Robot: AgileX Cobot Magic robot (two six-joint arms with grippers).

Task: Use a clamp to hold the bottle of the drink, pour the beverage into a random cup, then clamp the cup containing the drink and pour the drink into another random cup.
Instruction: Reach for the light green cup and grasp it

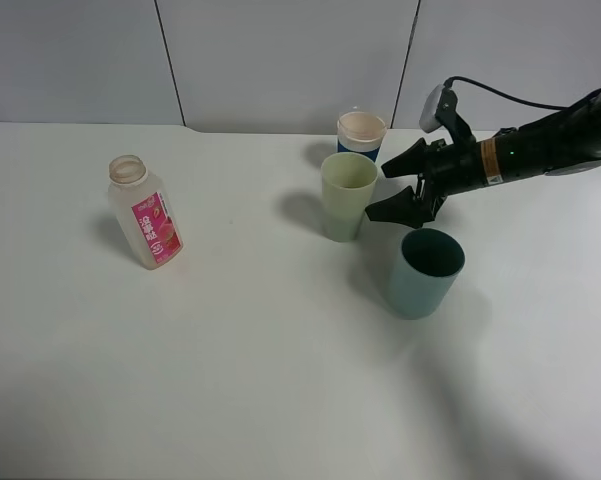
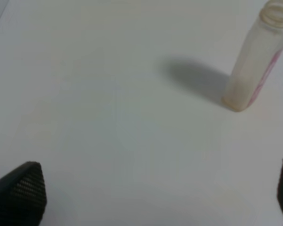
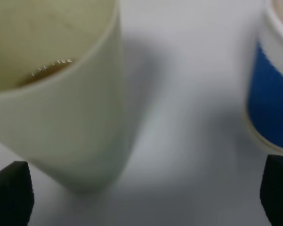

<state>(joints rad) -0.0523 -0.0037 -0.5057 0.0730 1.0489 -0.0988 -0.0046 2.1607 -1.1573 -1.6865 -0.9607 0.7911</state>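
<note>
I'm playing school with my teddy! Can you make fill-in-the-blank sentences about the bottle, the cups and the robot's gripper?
The bottle wears a ____ label. On the table stand ____ cups. The right gripper is ____, beside the yellow-green cup, holding nothing.
Missing words: pink, three, open.

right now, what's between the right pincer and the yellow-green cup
Only bare table between right pincer and yellow-green cup, per the exterior high view.

Blurred yellow-green cup [image 3: 66,122] close; brownish liquid [image 3: 44,73] seemingly inside. Apart from it, blue cup [image 3: 269,108]. Wide-spread hand [image 3: 143,200].
</note>
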